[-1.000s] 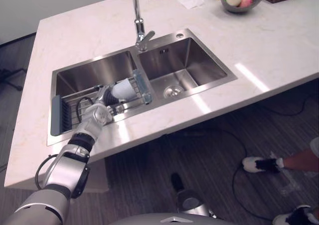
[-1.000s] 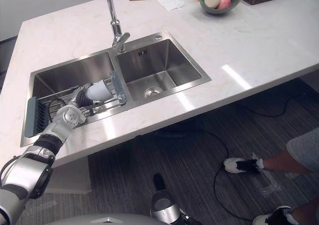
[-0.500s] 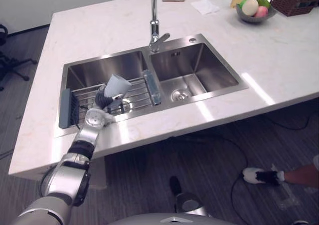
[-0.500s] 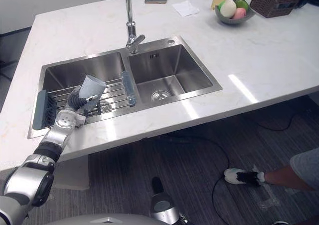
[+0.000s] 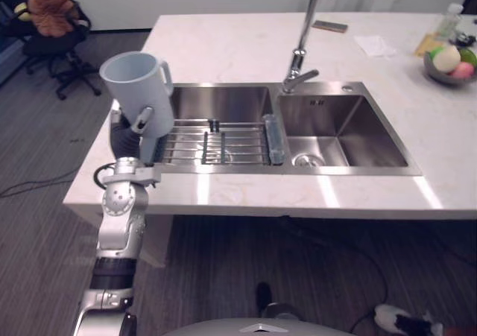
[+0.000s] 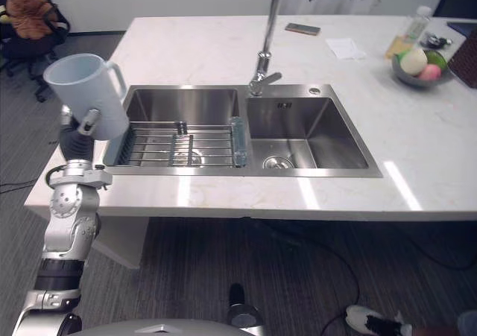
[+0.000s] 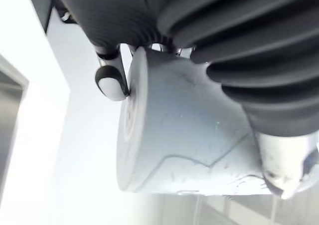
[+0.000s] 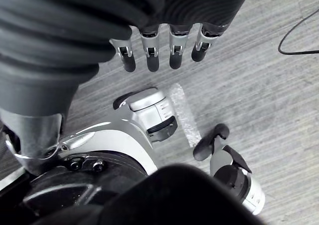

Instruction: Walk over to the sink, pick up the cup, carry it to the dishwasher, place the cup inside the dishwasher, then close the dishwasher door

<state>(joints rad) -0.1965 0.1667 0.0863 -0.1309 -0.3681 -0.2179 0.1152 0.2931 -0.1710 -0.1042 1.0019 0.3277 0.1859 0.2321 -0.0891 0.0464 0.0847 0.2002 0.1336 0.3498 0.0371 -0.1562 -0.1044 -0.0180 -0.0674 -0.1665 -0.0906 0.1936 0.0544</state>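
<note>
Cup (image 5: 136,90) now high off rack (image 5: 223,144)

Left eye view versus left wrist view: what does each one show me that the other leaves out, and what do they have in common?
The left eye view takes in the surroundings: the white countertop, the double sink with its faucet, the wire rack across the left basin, and a fruit bowl at the far right. The left wrist view gives a very close look at the cup, with a dark fingertip pressed against its edge. Both show the pale cup gripped in the left hand, lifted clear of the sink.
</note>
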